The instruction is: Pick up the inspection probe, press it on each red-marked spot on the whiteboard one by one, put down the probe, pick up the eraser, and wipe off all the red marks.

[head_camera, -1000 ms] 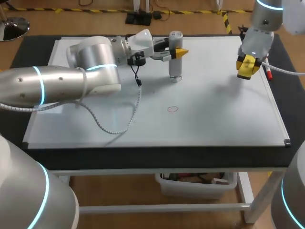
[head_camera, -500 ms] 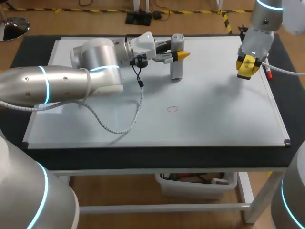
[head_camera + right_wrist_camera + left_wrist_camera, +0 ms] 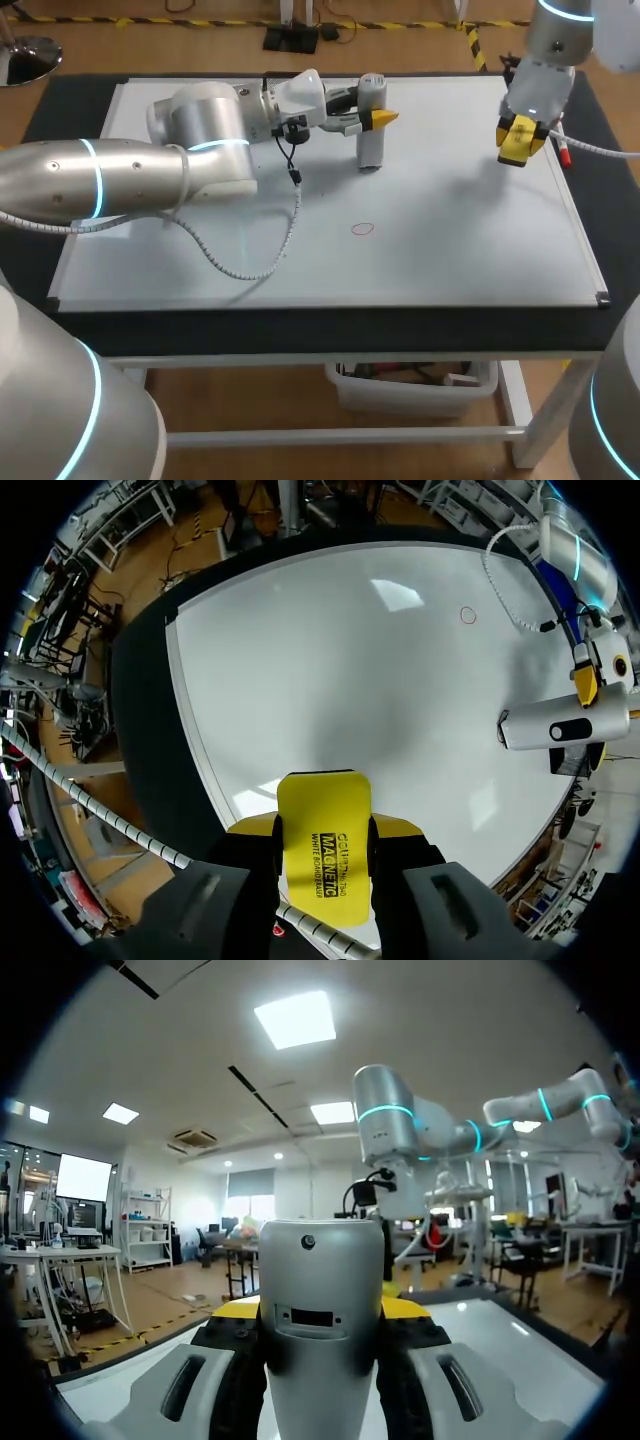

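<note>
Left pincer (image 3: 374, 117): clamped on the inspection probe (image 3: 371, 128), one yellow tip on each side of the silver body. The left wrist view confirms it, with the probe filling the gap between the fingers.
Probe stands upright near the far edge of the whiteboard (image 3: 450, 250), around its middle, lower end down on the board surface.
Only one red mark (image 3: 362, 228) visible: a small red ring near the whiteboard's centre, nearer the robot than the probe and well apart from it. The probe is not on it.
Right pincer (image 3: 522, 138): gripping the eraser (image 3: 322, 850), a yellow block held between both fingers. It hangs over the whiteboard's far right corner area, above the surface and not touching it.
In the right wrist view, the bare board stretches ahead of the eraser, with the red ring and the probe far off.
Left arm's cable (image 3: 262, 262) droops onto the whiteboard's left half.
A pen (image 3: 565, 153) with a red end lies at the whiteboard's right edge, just beside the right pincer.
Whiteboard lies flat on the dark desk (image 3: 330, 330).
</note>
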Controlling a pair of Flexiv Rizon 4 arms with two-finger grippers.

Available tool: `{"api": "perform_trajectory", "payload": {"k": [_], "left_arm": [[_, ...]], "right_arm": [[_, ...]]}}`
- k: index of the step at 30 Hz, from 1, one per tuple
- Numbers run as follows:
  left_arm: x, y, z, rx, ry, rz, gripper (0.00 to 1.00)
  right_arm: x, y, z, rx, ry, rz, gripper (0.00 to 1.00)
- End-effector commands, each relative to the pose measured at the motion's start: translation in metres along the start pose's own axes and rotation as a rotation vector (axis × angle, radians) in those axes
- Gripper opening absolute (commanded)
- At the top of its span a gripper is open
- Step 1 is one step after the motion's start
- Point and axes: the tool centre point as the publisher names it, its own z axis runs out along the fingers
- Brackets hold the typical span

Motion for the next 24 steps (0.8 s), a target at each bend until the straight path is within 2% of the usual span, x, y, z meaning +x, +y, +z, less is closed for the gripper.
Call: {"api": "perform_trajectory", "payload": {"k": [1,20,24], "left_arm": [[-0.0013,0.0010,0.0004,0.001,0.006,0.002,0.00],[0.0000,0.0016,0.0033,-0.008,0.014,0.004,0.00],[0.0021,-0.0034,0.0033,-0.011,0.009,0.011,0.00]], "right_arm": [[0.0003,-0.0012,-0.0007,0.000,0.002,-0.003,0.00],[0.0003,-0.0012,-0.0007,0.000,0.002,-0.003,0.00],[0.0003,-0.0012,-0.0007,0.000,0.002,-0.003,0.00]]}}
